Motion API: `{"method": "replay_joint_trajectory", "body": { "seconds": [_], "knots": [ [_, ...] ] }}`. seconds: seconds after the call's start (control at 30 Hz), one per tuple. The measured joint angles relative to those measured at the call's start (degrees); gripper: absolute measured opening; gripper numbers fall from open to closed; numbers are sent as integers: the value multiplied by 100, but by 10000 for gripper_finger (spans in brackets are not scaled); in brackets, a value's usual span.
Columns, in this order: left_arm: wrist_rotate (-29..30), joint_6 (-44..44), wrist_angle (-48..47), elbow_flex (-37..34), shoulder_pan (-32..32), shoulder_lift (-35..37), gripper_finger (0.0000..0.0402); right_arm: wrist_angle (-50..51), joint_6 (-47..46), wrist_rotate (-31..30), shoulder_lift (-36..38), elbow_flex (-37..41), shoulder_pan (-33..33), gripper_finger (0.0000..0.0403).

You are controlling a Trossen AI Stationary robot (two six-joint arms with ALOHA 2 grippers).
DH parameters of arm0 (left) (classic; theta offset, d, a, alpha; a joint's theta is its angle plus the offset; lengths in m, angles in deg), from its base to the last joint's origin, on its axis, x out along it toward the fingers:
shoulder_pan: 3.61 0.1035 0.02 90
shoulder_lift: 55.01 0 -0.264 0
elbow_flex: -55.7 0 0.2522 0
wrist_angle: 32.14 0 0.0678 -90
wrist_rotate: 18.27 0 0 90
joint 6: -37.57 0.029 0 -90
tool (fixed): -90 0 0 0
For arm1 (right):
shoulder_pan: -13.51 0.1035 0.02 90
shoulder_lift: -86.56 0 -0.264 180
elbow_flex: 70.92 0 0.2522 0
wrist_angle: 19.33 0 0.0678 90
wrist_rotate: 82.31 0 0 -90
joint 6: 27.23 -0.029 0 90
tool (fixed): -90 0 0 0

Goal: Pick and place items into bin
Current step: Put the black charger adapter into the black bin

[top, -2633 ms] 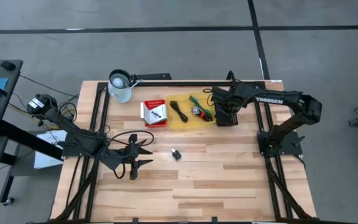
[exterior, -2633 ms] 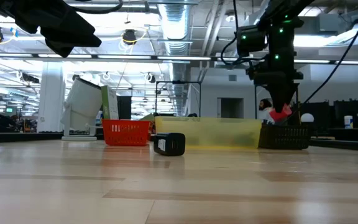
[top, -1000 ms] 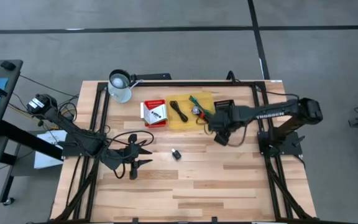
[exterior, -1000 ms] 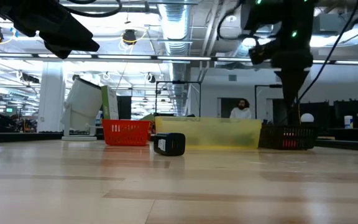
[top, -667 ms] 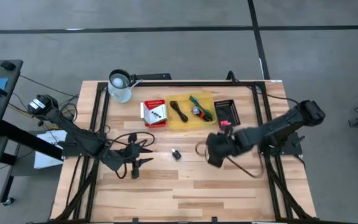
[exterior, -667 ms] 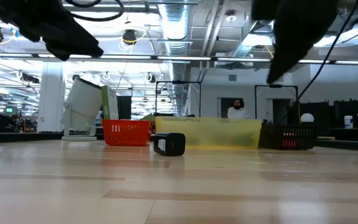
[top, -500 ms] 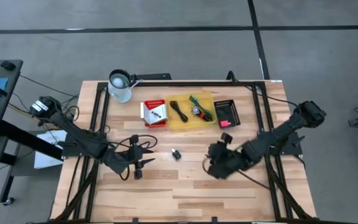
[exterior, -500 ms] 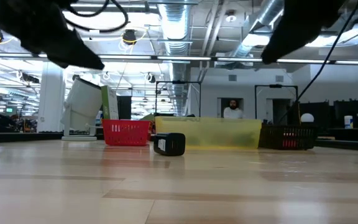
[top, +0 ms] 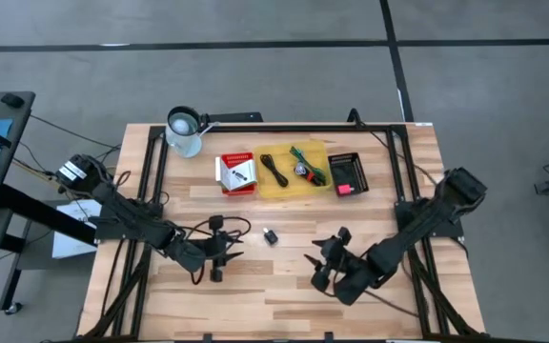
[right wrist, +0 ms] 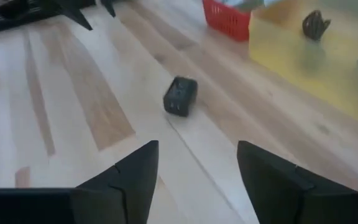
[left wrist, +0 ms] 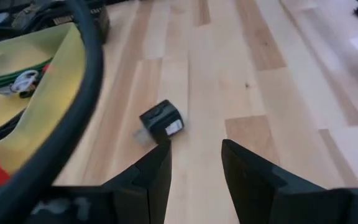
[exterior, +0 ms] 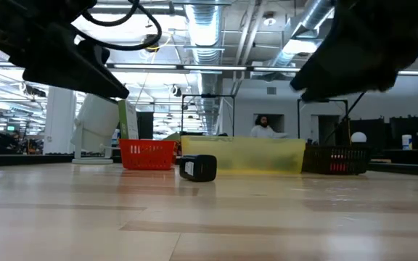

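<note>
Fingers of your right gripper (top: 330,259) stood spread wide with nothing between them, poised above the bare wooden surface (top: 284,295) toward its front. Your left gripper (top: 220,250) was likewise parted and empty, the gap between its dark fingers (left wrist: 152,177) narrower in the left wrist view. Between the two grippers, a little farther back, a small black block (top: 270,236) with a pale label lay alone on the planks; in both wrist views it sat just ahead of the fingertips, apart from them (right wrist: 180,96). Along the back of the surface you had a row of containers: a red mesh basket (top: 235,172) holding white packets, a flat translucent yellow tray (top: 294,169) carrying thin black cords (top: 274,169), a green stick-like piece (top: 307,160) and a small silvery piece (top: 301,170), and a black crate-like bin (top: 346,173) with a red-pink piece (top: 347,189) in it. A white lamp-like fixture (top: 185,130) stood at the rear left corner. In the low view a person (exterior: 263,126) stood far off in the room behind.
</note>
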Motion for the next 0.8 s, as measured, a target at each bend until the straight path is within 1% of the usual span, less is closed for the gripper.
{"method": "replay_joint_trajectory", "body": {
  "seconds": [0.07,0.17,0.3,0.37,0.53,0.67,0.8],
  "knots": [
    [-139,31,-1,0,0,4,132,-195,-51,-2,-246,-6,-44,225],
    [-504,47,-9,0,0,2,132,-469,-71,47,-549,-5,-86,231],
    [-971,248,-14,0,0,2,132,-628,-39,96,-681,-11,-148,229],
    [-1102,335,-35,0,0,2,132,-623,22,140,-675,-8,-148,228],
    [-1138,738,-73,0,0,0,132,-600,133,222,-670,-8,-148,228],
    [-1138,1296,-69,0,0,0,132,-598,139,431,-670,-8,-148,225],
    [-1137,1327,-9,3,72,-2,132,-597,139,457,-670,-8,-147,223]
  ]
}}
